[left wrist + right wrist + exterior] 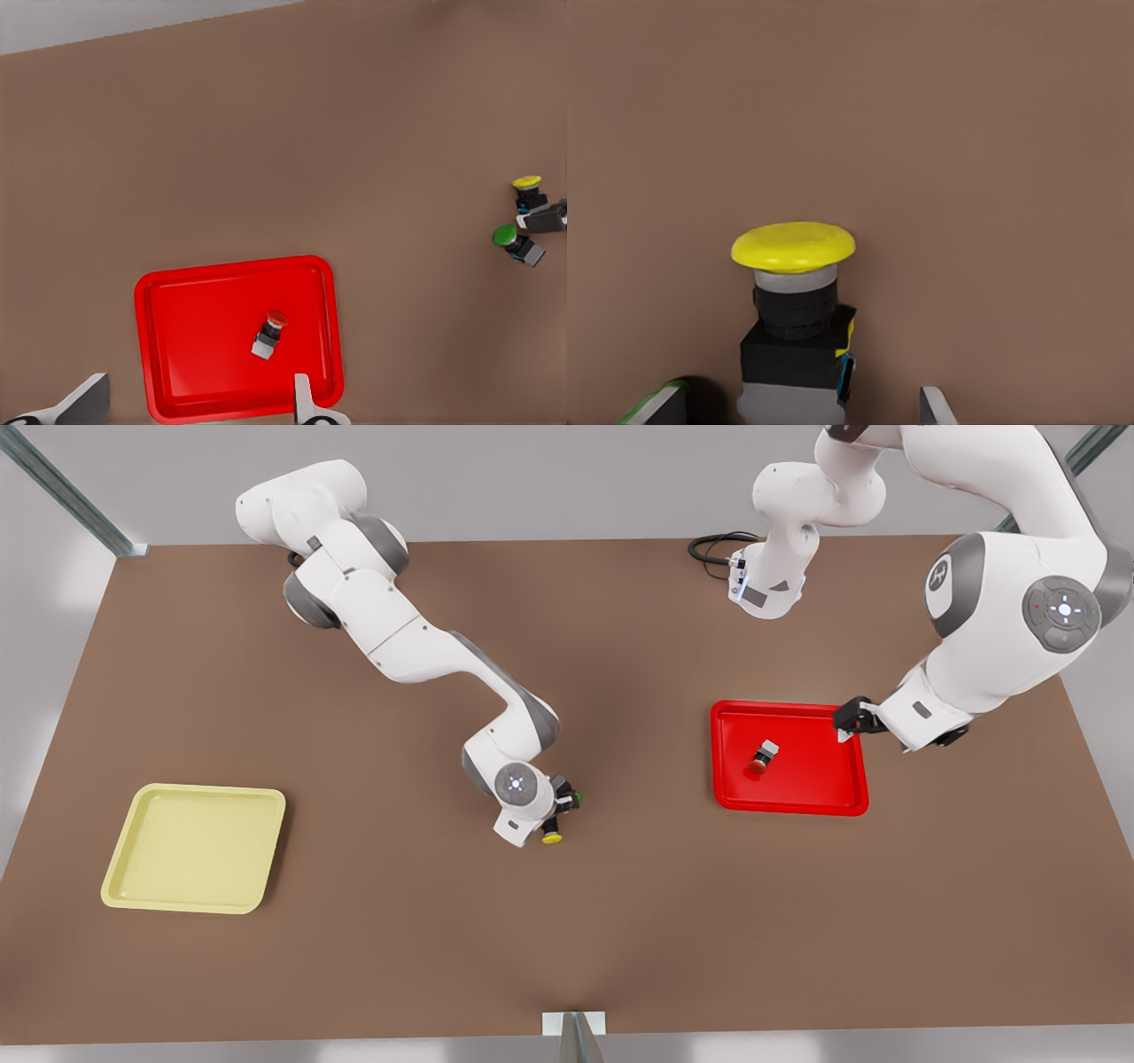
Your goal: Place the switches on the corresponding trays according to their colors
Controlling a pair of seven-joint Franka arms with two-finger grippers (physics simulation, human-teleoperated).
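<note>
A: Where do things stand now?

B: The red switch (763,757) lies on its side inside the red tray (735,797). The left tool (849,722) hangs over that tray's rim on the front view's right, fingers apart and holding nothing. That arm waits.

A: And the other arm?

B: The right tool (556,819) is low at the middle of the table (567,939), around the yellow switch (796,310). In the right wrist view a finger (935,407) stands a little off the grey body, so I judge the tool open, not yet gripping. The green switch (516,243) sits just beside.

A: How to do this step well?

B: Close on the boxy body, not the round cap, and keep the fingers clear of the green one. Then lift straight up and carry it to the yellow tray (124,886), which is well apart, at the front view's left.

A: Any writing to read?

B: None readable on the switches or the trays.
</note>
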